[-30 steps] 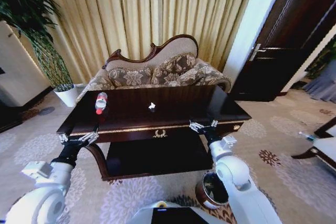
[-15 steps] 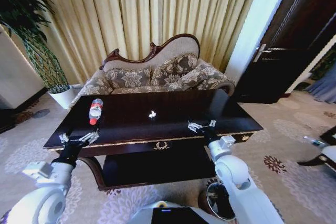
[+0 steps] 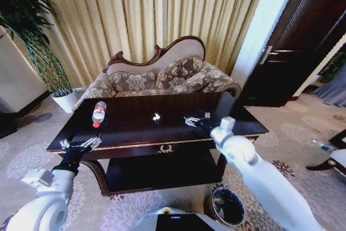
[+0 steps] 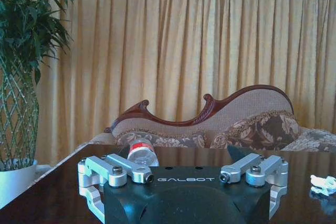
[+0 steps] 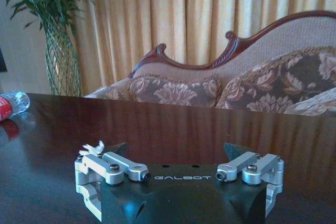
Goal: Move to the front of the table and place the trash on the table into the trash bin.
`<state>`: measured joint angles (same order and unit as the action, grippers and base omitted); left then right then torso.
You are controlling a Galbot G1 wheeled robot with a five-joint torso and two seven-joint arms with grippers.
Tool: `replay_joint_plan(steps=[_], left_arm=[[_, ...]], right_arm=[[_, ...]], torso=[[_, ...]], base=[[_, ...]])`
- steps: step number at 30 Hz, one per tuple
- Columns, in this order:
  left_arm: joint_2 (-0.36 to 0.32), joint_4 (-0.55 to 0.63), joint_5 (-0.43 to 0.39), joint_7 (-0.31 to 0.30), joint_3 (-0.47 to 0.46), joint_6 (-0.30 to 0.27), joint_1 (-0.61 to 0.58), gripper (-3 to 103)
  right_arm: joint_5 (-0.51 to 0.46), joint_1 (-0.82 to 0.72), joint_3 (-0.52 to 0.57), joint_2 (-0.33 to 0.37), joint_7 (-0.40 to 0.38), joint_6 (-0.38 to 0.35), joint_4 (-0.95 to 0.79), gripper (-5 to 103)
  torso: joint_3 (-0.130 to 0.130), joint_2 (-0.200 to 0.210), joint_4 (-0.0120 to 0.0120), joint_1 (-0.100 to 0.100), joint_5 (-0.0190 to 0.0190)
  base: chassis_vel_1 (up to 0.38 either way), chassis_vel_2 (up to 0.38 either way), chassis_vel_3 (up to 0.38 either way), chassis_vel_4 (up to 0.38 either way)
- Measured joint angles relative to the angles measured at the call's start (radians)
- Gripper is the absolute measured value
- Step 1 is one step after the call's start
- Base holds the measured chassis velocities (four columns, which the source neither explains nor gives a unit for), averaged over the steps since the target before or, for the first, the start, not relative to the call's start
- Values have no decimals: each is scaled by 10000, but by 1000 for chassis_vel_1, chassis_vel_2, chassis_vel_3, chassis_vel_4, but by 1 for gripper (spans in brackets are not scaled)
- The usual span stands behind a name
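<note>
The dark glossy table [image 3: 130, 129] with gold trim stands right before me. A clear bottle [image 3: 98, 113] with a red label lies on its far left part. A small crumpled white scrap [image 3: 156, 117] lies near the middle. My right gripper [image 3: 195, 120] is open, low over the tabletop, a short way right of the scrap. In the right wrist view the scrap [image 5: 94, 148] shows just beyond one finger [image 5: 113, 169], and the bottle [image 5: 10, 106] lies far off to the side. My left gripper [image 3: 81, 144] stays open at the table's front left edge. The round brown trash bin [image 3: 227, 206] stands on the carpet at my lower right.
A carved-back patterned sofa [image 3: 162, 77] stands behind the table, before gold curtains. A plant in a white pot [image 3: 65, 98] is at the back left, a dark door [image 3: 303, 41] at the right. The table has a low shelf [image 3: 162, 169]. A chair [image 3: 335, 158] shows at the right edge.
My right arm has reached forward from the table's front edge, out over the tabletop toward the white scrap. The left arm has kept its place. Earlier the camera moved closer to the table.
</note>
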<state>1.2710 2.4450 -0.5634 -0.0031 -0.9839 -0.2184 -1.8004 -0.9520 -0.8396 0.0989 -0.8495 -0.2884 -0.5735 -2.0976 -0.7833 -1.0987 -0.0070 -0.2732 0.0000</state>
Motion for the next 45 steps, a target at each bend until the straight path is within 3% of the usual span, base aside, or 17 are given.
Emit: replay_joint_plan(steps=[3, 4, 6, 12, 20, 30, 45], left_arm=[[17, 0, 20, -15, -16, -8, -48, 100], [17, 0, 20, -15, -16, -8, -48, 100], [24, 7, 28, -19, -61, -12, -95, 100], [54, 62, 30, -23, -113, -17, -159, 100], [158, 72, 97, -22, -79, -20, -168, 100], [191, 18, 125, -22, -95, -6, -131, 100], [233, 21, 160, -17, -48, 10, -127, 100]], right_arm=[[-1039, 1288, -1049, -270, -1449, -694, -13, 100], [-1039, 1288, -1049, -270, -1449, -694, -13, 100], [-1973, 2196, -1930, -782, -2685, -1128, 22, 100], [-2530, 3152, -3142, -1621, -3817, -1308, 439, 100], [-2734, 3600, -3600, -2442, -4513, -1358, 1311, 100], [-2950, 3497, -3590, -2920, -5554, -1335, 2079, 100], [-3269, 3311, -3432, -3214, -5749, -1270, 2042, 100]], torso=[[0, 0, -1, 1, 1], [0, 0, -1, 1, 1], [0, 0, 2, 0, -2], [0, 0, 1, 0, -1], [1, 0, 0, 0, -2], [1, 0, 0, 1, 0], [1, -1, 0, 1, 0]], base=[[0, 0, 0, 0], [0, 0, 0, 0], [0, 0, 0, 0], [0, 0, 0, 0], [0, 0, 0, 0], [0, 0, 0, 0], [0, 0, 0, 0]])
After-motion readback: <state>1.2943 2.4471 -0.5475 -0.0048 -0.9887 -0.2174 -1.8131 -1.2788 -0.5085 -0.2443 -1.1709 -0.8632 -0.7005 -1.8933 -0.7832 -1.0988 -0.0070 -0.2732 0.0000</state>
